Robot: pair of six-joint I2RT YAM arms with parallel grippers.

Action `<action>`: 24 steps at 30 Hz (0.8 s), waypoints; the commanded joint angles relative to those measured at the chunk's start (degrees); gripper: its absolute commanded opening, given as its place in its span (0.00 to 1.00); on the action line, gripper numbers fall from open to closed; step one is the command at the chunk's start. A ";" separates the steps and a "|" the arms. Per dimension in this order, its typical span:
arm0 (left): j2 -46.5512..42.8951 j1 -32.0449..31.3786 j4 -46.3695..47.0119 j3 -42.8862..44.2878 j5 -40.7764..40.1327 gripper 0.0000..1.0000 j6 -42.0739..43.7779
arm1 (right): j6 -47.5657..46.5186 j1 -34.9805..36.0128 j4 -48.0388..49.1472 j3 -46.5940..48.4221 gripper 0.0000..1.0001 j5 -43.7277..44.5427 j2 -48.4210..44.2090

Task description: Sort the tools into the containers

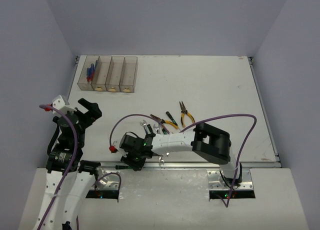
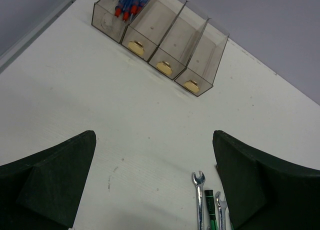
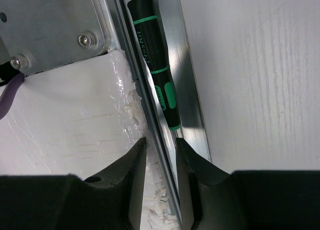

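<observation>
From above, we saw a white, faintly grained tabletop [image 1: 215,85] carrying four smoky clear plastic containers [image 1: 109,73] joined in a row at the far left, with blue-handled screwdrivers [image 1: 90,71] in the leftmost one. Yellow-handled pliers [image 1: 186,115] and silver wrenches [image 1: 150,126] lay loose nearer the arms.

Through the left wrist camera, the left gripper [image 2: 154,142] had its dark matte fingers wide apart above the bare surface.

Through the right wrist camera, a black-and-green screwdriver [image 3: 152,50] lay along the aluminium edge rail [image 3: 190,90]. The right gripper [image 3: 160,150] showed a narrow gap at the screwdriver's tip, and we could not tell whether it pinched it.
</observation>
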 commanded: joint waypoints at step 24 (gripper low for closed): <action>-1.13 -0.59 2.49 1.52 -0.01 1.00 0.41 | -4.92 -0.06 -1.60 6.13 0.31 -6.12 5.22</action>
